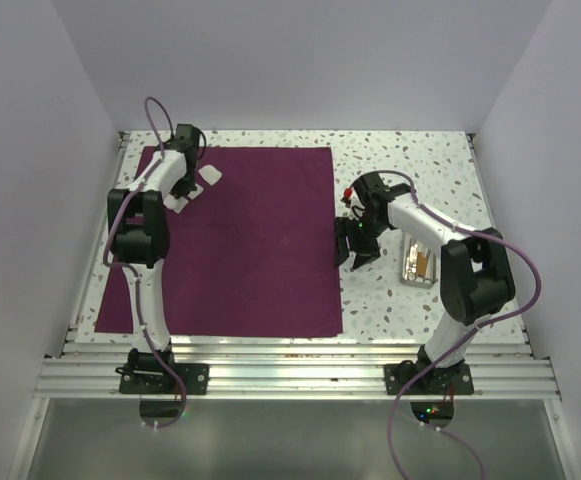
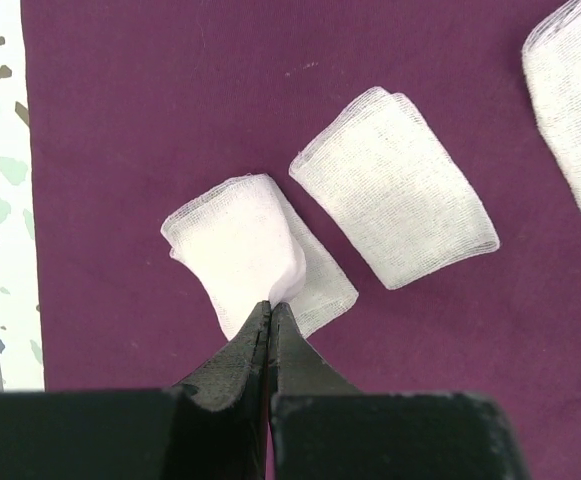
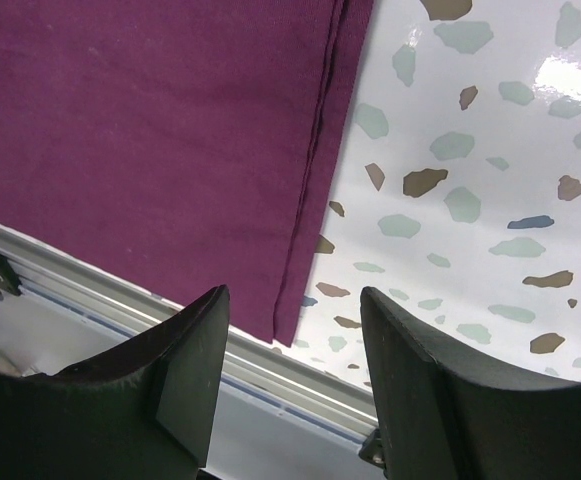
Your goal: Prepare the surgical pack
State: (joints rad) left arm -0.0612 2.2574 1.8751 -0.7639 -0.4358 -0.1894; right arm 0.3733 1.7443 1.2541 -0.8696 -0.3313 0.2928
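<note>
The left hand (image 2: 272,312) was closed, pinching the near edge of a gauze pad (image 2: 235,245) that lay on the pack (image 2: 170,120), with another pad (image 2: 395,185) just beside it. The right hand (image 3: 295,300) hung open and empty over the pack's right edge. The pack lay spread flat on the surface (image 1: 410,160).

No text, label, brand, number or sign can be read on anything in any of the three views
</note>
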